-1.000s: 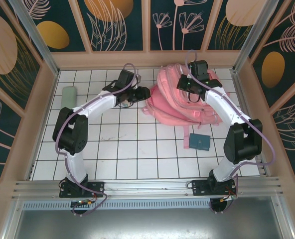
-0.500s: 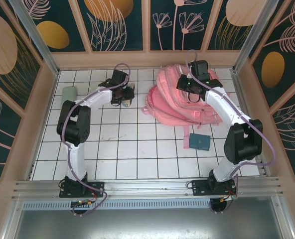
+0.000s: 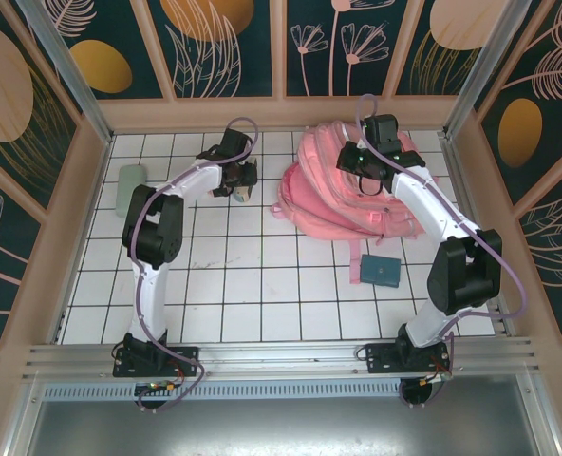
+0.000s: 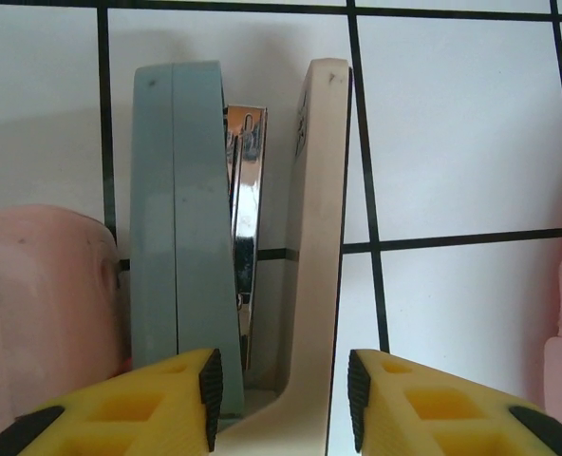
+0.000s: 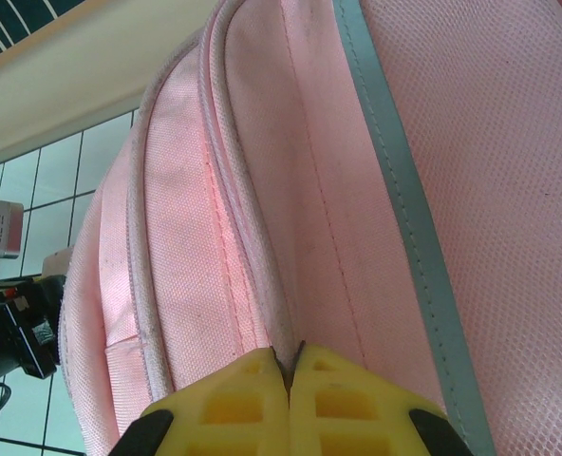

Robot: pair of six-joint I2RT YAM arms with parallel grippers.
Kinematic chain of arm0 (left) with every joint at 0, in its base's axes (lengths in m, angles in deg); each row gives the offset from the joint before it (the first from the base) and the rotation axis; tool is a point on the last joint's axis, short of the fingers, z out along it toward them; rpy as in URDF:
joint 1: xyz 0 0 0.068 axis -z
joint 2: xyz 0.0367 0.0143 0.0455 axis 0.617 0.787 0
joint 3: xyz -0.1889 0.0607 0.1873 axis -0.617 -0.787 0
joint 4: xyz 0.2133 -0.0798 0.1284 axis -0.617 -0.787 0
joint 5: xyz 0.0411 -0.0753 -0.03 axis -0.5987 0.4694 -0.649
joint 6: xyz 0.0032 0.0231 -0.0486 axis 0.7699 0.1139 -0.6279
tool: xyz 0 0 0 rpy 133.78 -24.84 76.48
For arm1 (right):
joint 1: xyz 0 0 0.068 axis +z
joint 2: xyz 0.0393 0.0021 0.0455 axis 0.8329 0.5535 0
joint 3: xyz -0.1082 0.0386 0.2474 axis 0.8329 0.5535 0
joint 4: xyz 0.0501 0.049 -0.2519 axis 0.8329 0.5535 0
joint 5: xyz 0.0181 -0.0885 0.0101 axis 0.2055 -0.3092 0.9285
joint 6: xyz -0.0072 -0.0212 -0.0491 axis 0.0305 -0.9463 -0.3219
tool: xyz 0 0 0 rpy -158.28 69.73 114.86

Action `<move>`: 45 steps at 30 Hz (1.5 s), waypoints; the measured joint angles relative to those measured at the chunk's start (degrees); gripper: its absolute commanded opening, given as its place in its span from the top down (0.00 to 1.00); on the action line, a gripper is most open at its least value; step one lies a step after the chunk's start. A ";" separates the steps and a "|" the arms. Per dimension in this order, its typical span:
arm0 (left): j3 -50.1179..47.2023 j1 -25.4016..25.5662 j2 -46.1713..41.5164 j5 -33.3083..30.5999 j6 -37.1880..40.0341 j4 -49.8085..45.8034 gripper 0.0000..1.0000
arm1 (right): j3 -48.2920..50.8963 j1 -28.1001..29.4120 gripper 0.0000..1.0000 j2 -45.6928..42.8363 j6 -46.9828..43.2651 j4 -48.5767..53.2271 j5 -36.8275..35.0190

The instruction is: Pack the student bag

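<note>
White tiled table (image 3: 262,285): L claw (image 4: 281,389) part open over stapler (image 4: 181,209), R claw (image 5: 289,372) closed tight against student bag (image 5: 262,190).

Both arms reaching far across, as I see them remotely.
My left arm (image 3: 181,190) ends in the left pincer (image 4: 279,399), part open over a stapler (image 4: 181,209); my right arm (image 3: 423,204) carries the right pincer (image 5: 289,366), squeezed fully closed.

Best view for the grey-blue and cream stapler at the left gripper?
Left wrist: grey-blue and cream stapler close up between the left gripper's yellow fingers, chrome magazine clear. Top external: a small shape beneath that gripper.
</note>
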 measured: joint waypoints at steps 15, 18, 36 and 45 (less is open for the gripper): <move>6.75 0.24 5.42 0.17 3.54 -1.18 0.61 | 0.02 0.00 1.00 0.00 1.03 0.00 0.22; 8.09 0.26 6.38 -0.48 4.11 -1.36 0.66 | 0.02 0.00 1.00 0.00 1.25 0.00 0.28; 8.15 2.10 7.02 -4.44 5.99 -1.42 1.00 | 0.00 0.00 1.00 0.00 1.53 0.22 1.33; 4.46 2.10 3.56 -1.18 2.84 -2.71 1.00 | -4.04 -0.35 1.00 0.00 2.80 2.34 2.78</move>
